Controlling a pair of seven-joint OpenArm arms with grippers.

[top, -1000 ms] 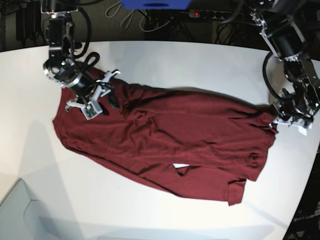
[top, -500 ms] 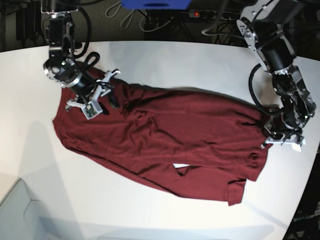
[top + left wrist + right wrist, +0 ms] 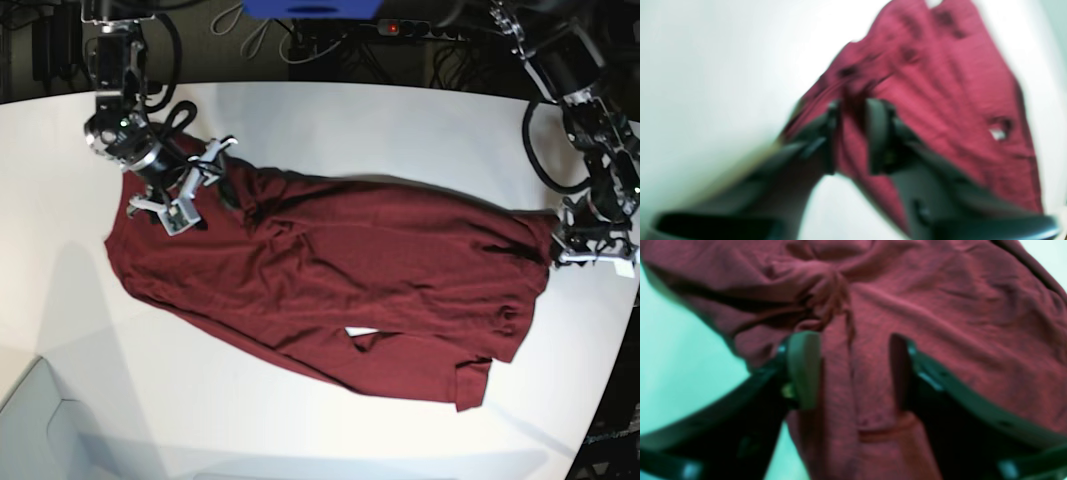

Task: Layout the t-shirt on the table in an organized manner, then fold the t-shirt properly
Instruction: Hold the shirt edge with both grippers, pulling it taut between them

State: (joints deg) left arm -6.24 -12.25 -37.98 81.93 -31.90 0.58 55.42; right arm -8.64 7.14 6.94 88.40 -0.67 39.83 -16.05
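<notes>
The t-shirt lies spread across the middle of the table, long axis running approx 10 to 4 o'clock in the base view, wrinkled, w/ a small gap of white showing near its lower edge.

The right gripper sits at approx 10 o'clock, over the shirt's upper-left end. Right wrist view: the right gripper has its jaws well apart, a ridge of cloth between the two pads but neither pad pressing it, so nothing held.

The left gripper is at approx 3 o'clock, at the shirt's right edge. Left wrist view is blurred: the left gripper shows a narrow gap between the pads w/ red cloth in the gap. Can't tell whether the cloth is pinched or just lying there.
</notes>
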